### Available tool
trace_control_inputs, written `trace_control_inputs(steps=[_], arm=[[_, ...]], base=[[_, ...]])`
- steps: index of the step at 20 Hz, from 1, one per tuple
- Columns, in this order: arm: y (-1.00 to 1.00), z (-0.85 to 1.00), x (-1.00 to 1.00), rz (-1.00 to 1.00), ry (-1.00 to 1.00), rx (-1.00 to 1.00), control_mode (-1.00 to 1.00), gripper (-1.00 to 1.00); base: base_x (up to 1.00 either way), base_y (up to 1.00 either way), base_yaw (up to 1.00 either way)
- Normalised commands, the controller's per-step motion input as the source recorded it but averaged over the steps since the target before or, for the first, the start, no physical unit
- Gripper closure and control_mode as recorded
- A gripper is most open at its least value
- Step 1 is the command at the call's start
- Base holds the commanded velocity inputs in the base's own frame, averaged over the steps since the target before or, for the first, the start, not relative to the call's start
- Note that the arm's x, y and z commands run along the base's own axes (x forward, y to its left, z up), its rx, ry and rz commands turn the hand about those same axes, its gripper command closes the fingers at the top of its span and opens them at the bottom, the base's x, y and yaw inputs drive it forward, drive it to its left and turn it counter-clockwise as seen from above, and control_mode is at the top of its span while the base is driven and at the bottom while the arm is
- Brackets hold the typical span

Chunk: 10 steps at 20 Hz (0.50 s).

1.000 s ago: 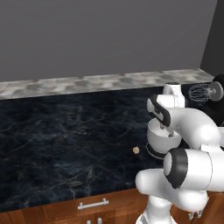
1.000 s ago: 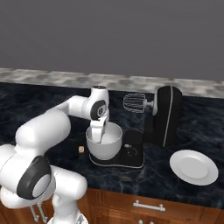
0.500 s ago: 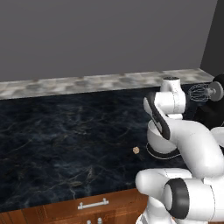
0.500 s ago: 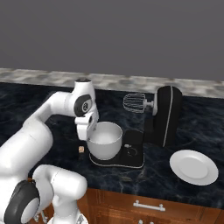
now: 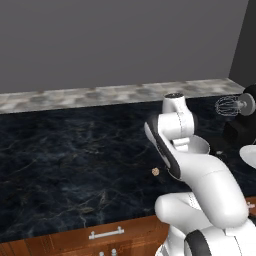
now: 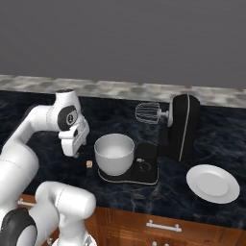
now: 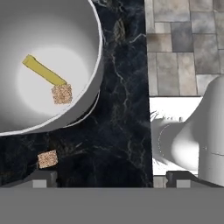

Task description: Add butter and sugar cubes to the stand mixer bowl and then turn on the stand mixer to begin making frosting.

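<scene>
The stand mixer bowl [image 6: 114,153] sits on the black stand mixer's [image 6: 180,127] base, under the raised whisk [image 6: 148,113]. In the hand view the bowl [image 7: 94,52] holds a yellow butter stick [image 7: 43,71] and one brown sugar cube [image 7: 61,93]. A second sugar cube [image 7: 47,159] lies on the dark counter just outside the bowl, close to one fingertip [image 7: 43,177]. My gripper [image 6: 75,153] hangs open and empty, pointing down, left of the bowl and slightly left of that loose cube [image 6: 89,164]. From the left base, the cube [image 5: 155,171] shows beside my arm.
A white plate [image 6: 212,183] lies on the counter right of the mixer. The dark marble counter [image 5: 70,160] stretches to the left, with a pale stone strip [image 5: 100,94] along the wall. Wooden drawers [image 6: 163,225] run below the front edge.
My hand has swung left, from above the bowl to beside it, over the counter near the loose sugar cube. The jaws have stayed open.
</scene>
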Motion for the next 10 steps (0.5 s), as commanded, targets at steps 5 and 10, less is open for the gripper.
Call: trace_control_inputs(steps=[5,10], arm=[[0.26,-0.04,0.06,0.11,0.00,0.00,-1.00,-1.00],[0.00,-0.18,0.23,0.16,0.00,0.00,-1.00,-1.00]], base=[[0.00,0.00,0.00],[0.00,0.00,0.00]])
